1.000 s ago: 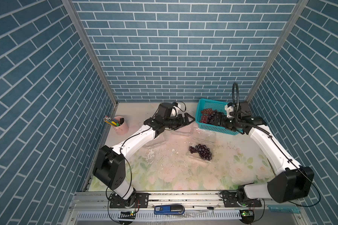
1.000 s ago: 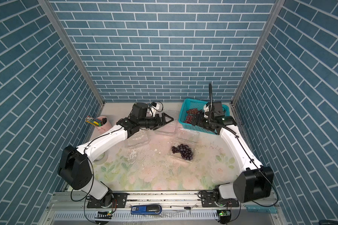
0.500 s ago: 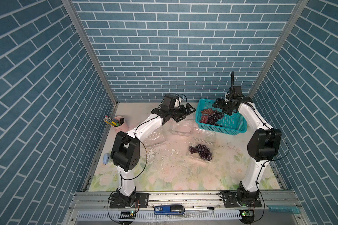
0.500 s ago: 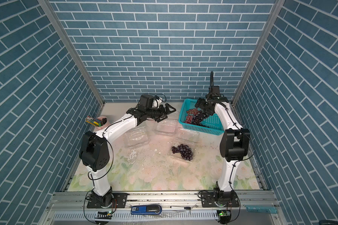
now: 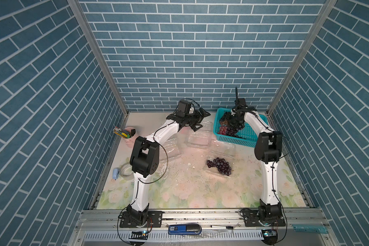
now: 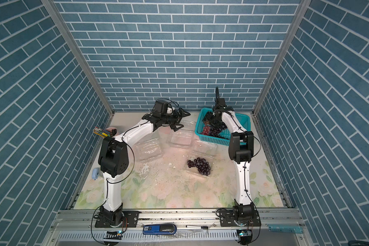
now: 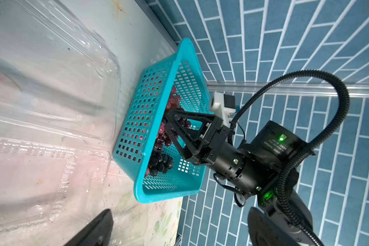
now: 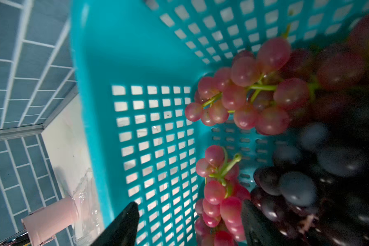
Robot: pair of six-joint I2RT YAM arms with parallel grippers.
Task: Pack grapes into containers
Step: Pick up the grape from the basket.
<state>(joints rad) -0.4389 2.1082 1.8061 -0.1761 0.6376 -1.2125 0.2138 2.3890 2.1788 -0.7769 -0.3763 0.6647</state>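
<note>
Two black fingers (image 8: 124, 223) of the right gripper (image 8: 190, 204) stand apart inside the teal basket (image 8: 107, 110), straddling a small red bunch (image 8: 219, 198). We see one finger close against the berries, while the basket's side wall shows between the other finger and the bunch, so we judge that nothing is clamped yet. The bunch lies straight ahead of the claw. Its long axis runs roughly along the fingers, with the green stem end pointing away from the palm, so closing would squeeze it across its narrow width. Just past the closer finger sits a dark bunch (image 8: 296, 187), and farther along the basket lies a larger red bunch (image 8: 249, 91). We think the dark berries could get pinched in with the red ones.

Outward from there, the basket stands at the far right of the table (image 5: 190, 191). Just left of it lies an empty clamshell (image 5: 198, 139), with a second empty clamshell (image 5: 172, 149) farther left. Nearer to us, a third clamshell (image 5: 222, 149) already holds dark grapes (image 5: 219, 166). The left gripper (image 5: 201, 121) hovers wide open above the far edge of the middle clamshell, touching nothing. We judge the right arm far better placed for the pick, and the carry would run left and slightly nearer.
</note>
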